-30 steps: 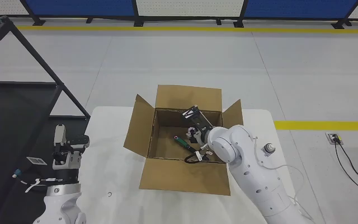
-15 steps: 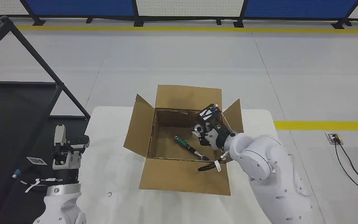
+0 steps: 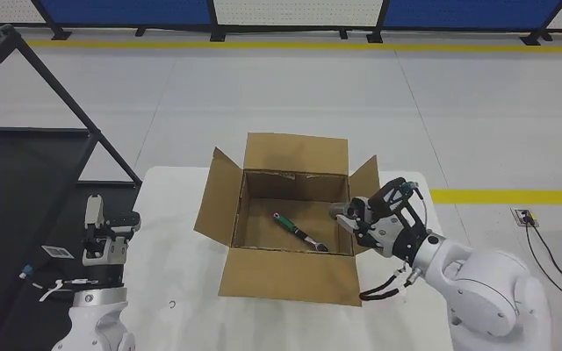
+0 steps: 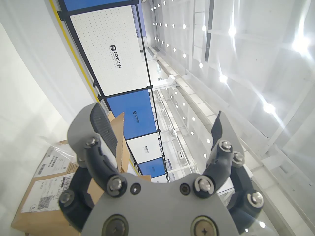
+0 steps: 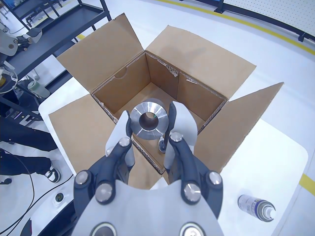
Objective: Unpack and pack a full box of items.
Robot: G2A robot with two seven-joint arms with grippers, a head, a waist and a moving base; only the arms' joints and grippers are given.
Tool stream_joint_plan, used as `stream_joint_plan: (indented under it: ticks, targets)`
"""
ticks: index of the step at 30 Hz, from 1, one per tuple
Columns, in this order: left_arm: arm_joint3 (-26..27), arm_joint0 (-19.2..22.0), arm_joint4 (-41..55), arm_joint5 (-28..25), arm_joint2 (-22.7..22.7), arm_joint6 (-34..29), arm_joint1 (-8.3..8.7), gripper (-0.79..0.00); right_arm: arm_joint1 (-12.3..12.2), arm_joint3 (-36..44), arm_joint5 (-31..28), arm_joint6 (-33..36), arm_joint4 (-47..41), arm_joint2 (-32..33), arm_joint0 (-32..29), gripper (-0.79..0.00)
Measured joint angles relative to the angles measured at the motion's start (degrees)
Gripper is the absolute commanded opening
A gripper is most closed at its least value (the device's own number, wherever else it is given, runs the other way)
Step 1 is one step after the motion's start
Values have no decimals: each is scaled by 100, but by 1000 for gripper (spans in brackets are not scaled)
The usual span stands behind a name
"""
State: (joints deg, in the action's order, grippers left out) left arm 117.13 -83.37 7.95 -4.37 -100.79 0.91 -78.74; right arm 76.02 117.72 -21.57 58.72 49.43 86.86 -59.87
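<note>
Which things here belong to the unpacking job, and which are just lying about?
Job: cardboard box; metal cylinder in the right gripper; green-handled wrench in the box; spray can on the table, probably unpacked.
Lying about: black rack; bottle near it.

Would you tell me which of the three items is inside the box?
The green-handled wrench, on the box floor. The metal cylinder is held in the right gripper, and the spray can sits on the table.

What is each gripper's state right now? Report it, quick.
Left gripper: open, empty.
Right gripper: shut on a metal cylinder.
</note>
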Motion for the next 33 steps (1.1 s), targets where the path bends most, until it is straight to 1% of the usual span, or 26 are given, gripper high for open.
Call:
stream_joint_plan:
  ticks: [12, 16, 19, 24, 29, 33]
  targets:
    - [0, 0, 0, 0, 0, 0, 0, 0, 0, 0, 1, 1, 2, -1, -1, -785]
    - [0, 0, 0, 0, 0, 0, 0, 0, -27, 110, -38, -262, 26, 24, -144, -785]
    - [0, 0, 0, 0, 0, 0, 0, 0, -69, 273, -26, -403, -206, 313, -232, -785]
    - [0, 0, 0, 0, 0, 0, 0, 0, -173, 552, -116, -486, -830, 1253, -510, -785]
    - [0, 0, 0, 0, 0, 0, 0, 0, -259, 711, -49, -616, -1041, 2132, -908, -785]
    - [0, 0, 0, 0, 0, 0, 0, 0, -312, 720, 16, -675, -973, 2524, -1176, -785]
